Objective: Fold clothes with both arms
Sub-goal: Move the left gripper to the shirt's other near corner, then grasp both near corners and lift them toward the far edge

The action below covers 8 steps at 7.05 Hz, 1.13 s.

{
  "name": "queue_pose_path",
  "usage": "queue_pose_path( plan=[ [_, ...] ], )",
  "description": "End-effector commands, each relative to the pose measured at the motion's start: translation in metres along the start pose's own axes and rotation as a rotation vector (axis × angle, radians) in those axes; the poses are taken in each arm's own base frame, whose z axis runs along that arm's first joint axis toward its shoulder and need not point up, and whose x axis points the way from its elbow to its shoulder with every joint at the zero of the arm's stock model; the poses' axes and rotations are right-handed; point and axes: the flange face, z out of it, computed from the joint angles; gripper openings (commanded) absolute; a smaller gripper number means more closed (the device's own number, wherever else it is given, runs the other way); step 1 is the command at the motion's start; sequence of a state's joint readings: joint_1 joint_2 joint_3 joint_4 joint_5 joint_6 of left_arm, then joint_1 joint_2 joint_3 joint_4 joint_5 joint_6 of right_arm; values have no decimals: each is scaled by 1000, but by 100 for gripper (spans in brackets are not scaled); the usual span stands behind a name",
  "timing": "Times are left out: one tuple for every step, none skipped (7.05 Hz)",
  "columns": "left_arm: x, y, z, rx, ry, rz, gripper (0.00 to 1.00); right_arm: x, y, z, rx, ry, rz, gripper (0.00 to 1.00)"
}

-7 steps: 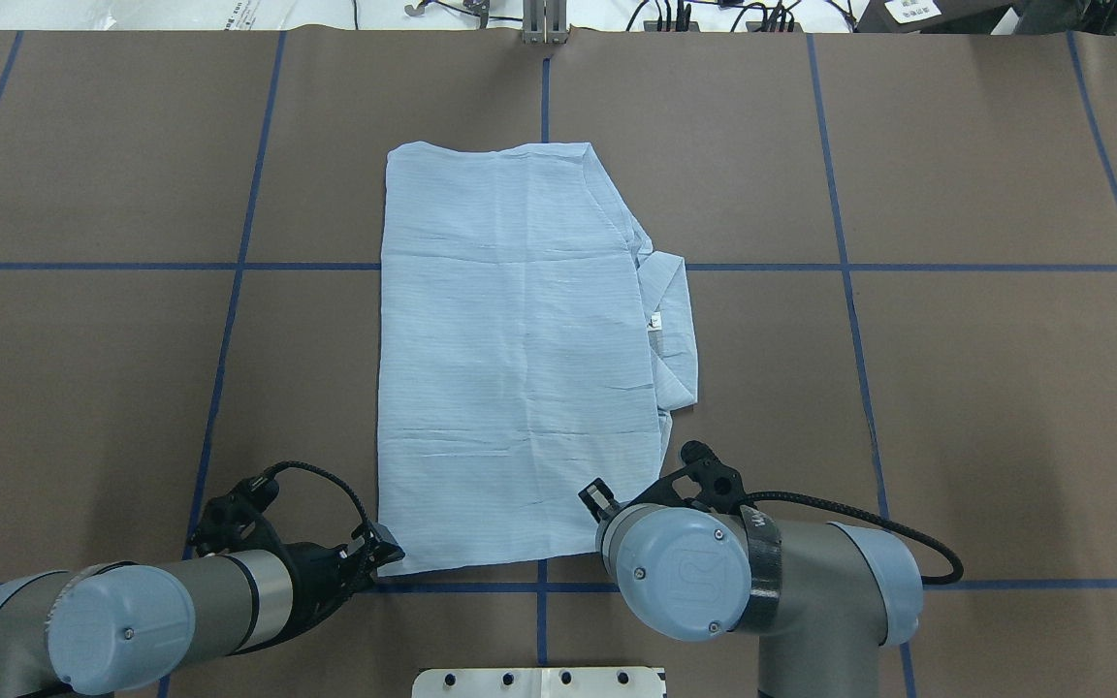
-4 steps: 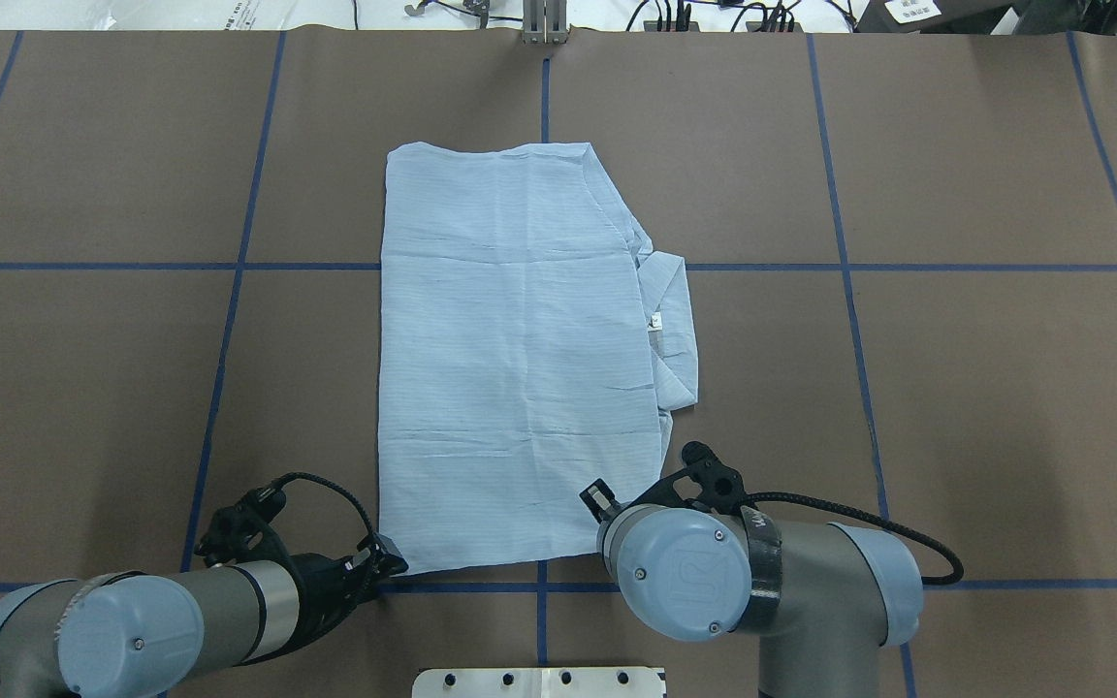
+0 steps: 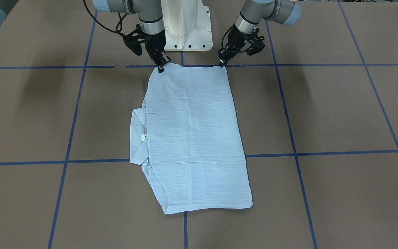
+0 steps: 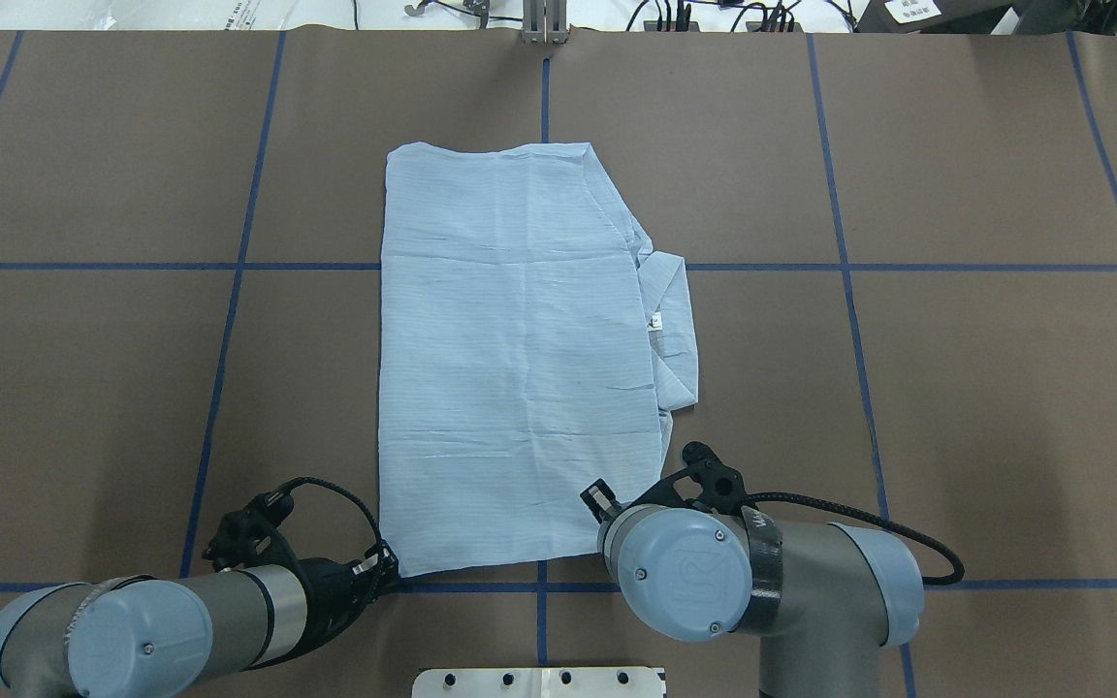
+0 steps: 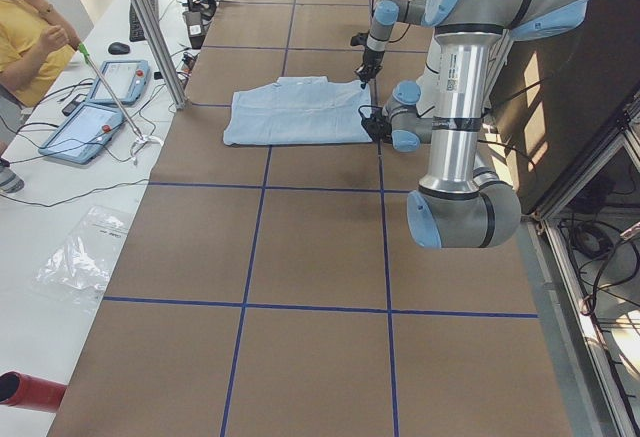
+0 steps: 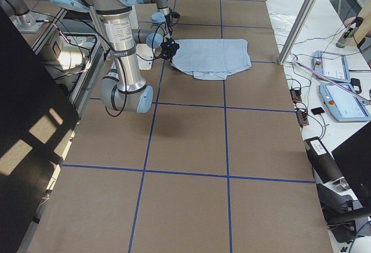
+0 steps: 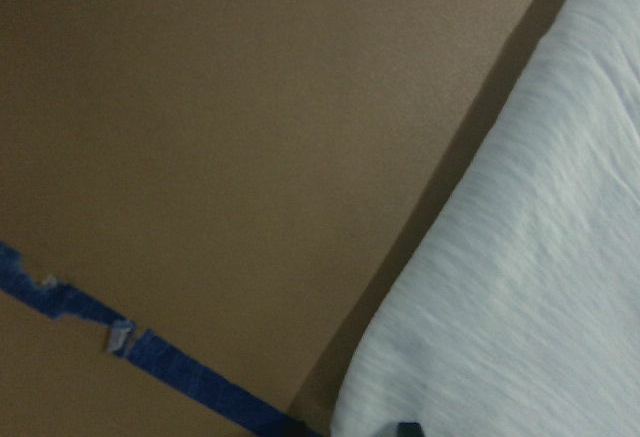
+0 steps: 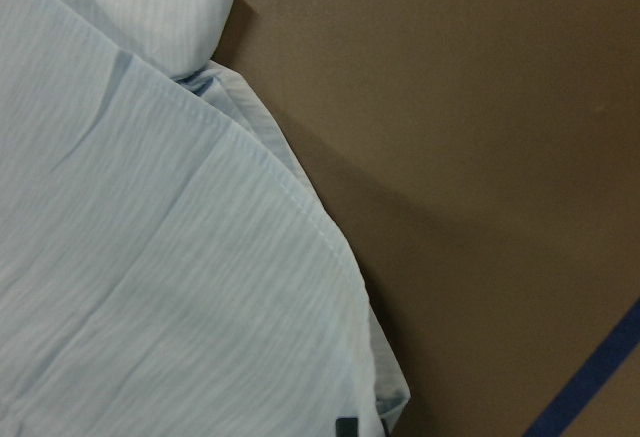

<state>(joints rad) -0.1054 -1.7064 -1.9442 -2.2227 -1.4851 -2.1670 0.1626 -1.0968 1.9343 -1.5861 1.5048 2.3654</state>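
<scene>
The light-blue striped shirt lies folded in a tall rectangle on the brown table, also seen in the front view. Its collar and white label stick out on the right side. My left gripper is at the shirt's near left corner, jaws closing on the hem; it also shows in the front view. My right gripper is closed on the near right corner. In the overhead view my right wrist hides it.
The white pedestal base stands just behind both grippers. Blue tape lines divide the brown table into squares. A metal post and operators' tablets are beyond the table's far edge.
My left arm has drawn back toward the base and brought its gripper onto the shirt's near left corner. The right arm and the shirt have not moved.
</scene>
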Motion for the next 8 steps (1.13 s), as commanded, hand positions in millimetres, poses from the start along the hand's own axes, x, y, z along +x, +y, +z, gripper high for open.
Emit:
queue_pose_path(
  plan=[
    [9,1,-10,-8,22,-3,0,0,0,0,0,0,0,0],
    [18,3,-25,-22,49,-8,0,-1,-1,-2,-1,-3,1,0],
    [23,5,-42,-36,73,-10,0,4,4,-3,-4,-3,2,0],
    [30,9,-49,-30,87,-20,0,8,10,-12,5,-38,-9,0],
    [32,17,-57,-30,81,-53,0,21,11,-33,-17,-51,-17,0],
    [38,27,-73,-48,85,-68,0,30,14,-59,-24,-40,-22,0],
    [39,40,-84,-66,75,-100,0,39,18,-77,-15,-23,-20,0],
    [47,45,-102,-81,89,-112,0,38,14,-94,-17,-26,-17,0]
  ],
)
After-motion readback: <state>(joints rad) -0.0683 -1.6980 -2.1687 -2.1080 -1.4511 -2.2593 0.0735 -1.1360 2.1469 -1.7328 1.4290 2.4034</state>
